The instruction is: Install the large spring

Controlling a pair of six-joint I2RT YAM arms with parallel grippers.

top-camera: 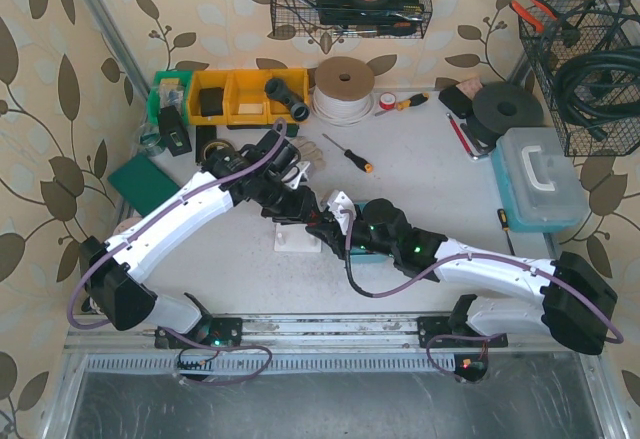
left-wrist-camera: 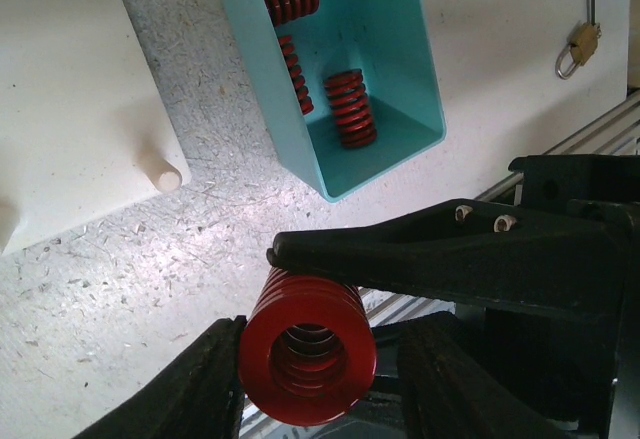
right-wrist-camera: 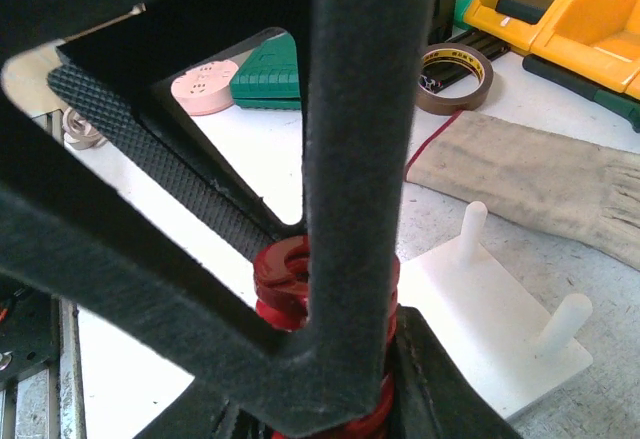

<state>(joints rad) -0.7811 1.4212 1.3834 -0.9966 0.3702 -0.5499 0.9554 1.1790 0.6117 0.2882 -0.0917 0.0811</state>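
Large spring (left-wrist-camera: 305, 354), bore toward left wrist camera, in grasp of right gripper (right-wrist-camera: 330, 409); left gripper (left-wrist-camera: 315, 379) state unclear.

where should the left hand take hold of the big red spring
Pinch the large red spring across its round outer coils, the left hand coming end-on with one finger on each side. The spring's open end faces that hand, and its two curved sides are the parts left uncovered.

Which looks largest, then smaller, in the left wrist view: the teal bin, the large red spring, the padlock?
1. teal bin
2. large red spring, close behind; nearest the camera, so unsure
3. padlock, clearly smallest
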